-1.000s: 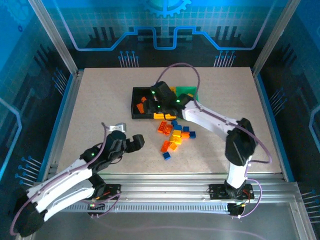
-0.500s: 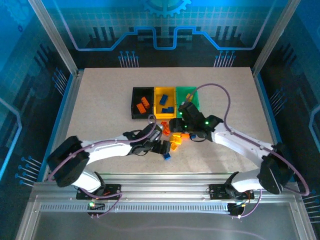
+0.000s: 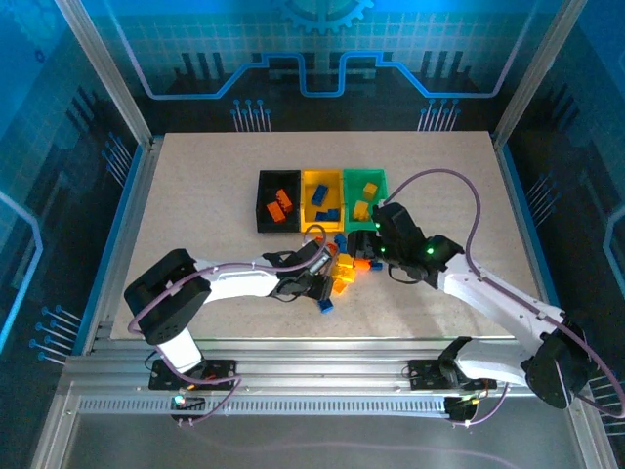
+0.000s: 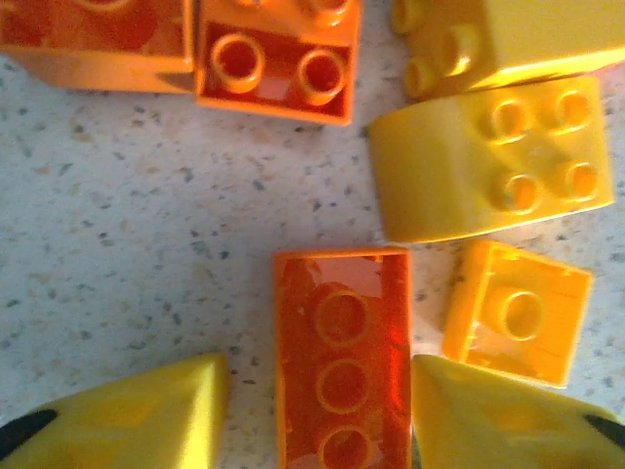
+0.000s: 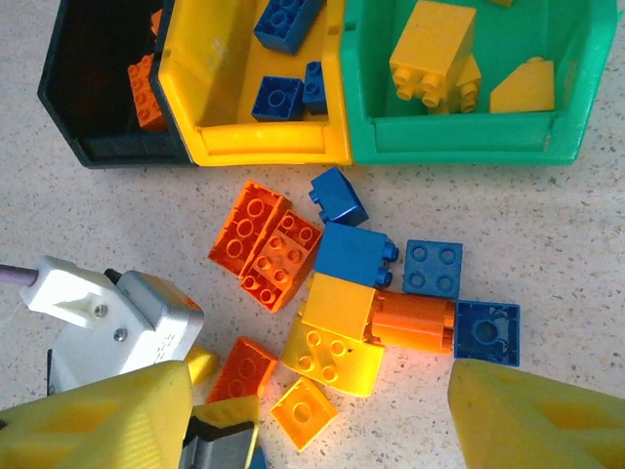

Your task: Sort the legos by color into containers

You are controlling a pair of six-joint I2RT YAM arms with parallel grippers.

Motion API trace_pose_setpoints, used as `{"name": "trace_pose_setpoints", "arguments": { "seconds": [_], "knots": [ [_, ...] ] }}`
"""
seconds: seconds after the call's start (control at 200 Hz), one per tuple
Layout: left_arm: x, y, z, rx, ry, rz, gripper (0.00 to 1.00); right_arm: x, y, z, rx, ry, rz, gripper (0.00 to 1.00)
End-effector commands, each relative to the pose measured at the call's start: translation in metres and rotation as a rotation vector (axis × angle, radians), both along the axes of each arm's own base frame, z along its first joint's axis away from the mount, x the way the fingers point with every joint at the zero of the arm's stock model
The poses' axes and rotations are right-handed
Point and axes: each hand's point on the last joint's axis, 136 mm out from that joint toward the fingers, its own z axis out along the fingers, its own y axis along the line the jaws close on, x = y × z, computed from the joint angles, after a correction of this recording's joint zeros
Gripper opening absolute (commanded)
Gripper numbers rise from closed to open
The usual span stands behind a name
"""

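The legos (image 5: 337, 313) lie in a loose pile of orange, yellow and blue bricks in front of three containers: black (image 5: 107, 151), yellow (image 5: 254, 147) and green (image 5: 459, 151). Orange bricks lie in the black one, blue in the yellow one, yellow in the green one. My left gripper (image 4: 317, 410) is down on the table, astride an upside-down orange brick (image 4: 342, 352). Its right finger (image 4: 488, 410) touches the brick and a thin gap shows at the left finger (image 4: 146, 415). My right gripper (image 5: 317, 420) hangs wide open above the pile, holding nothing.
The three bins (image 3: 322, 200) stand side by side mid-table. A single blue brick (image 3: 325, 305) lies apart at the near side of the pile (image 3: 350, 266). Both arms meet over the pile, the left gripper (image 3: 327, 278) close beside the right one (image 3: 376, 252).
The left arm swung in from the near left to the pile, and its jaws narrowed around the orange brick. The right gripper came back from the black bin to above the pile.
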Motion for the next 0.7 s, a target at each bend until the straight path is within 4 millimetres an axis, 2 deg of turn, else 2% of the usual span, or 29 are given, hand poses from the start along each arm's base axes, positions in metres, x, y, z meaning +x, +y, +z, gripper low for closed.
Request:
{"name": "trace_pose_setpoints", "arguments": {
  "seconds": [0.0,0.085,0.17,0.33,0.425,0.535,0.695],
  "knots": [
    [-0.007,0.034,-0.009,0.074,0.024,0.076,0.48,0.003,-0.005,0.006,0.02,-0.019,-0.034,0.71],
    [-0.009,0.054,-0.008,0.081,0.024,0.12,0.45,0.003,-0.002,0.006,0.031,-0.018,-0.028,0.72],
    [-0.01,0.062,0.003,0.055,0.008,0.132,0.48,0.004,0.0,0.007,0.038,-0.018,-0.023,0.72],
    [-0.009,0.041,0.028,-0.024,-0.013,0.077,0.76,0.004,0.0,0.01,0.043,-0.027,-0.022,0.72],
    [-0.002,0.036,0.031,0.01,-0.041,0.059,0.85,0.004,-0.001,0.012,0.041,-0.031,-0.021,0.72],
    [0.005,0.044,0.023,0.098,-0.054,0.063,0.85,0.002,-0.002,0.011,0.039,-0.029,-0.023,0.72],
    [0.009,0.057,0.006,0.211,-0.049,0.07,0.75,-0.001,-0.005,0.011,0.043,-0.027,-0.028,0.72]
  ]
}}
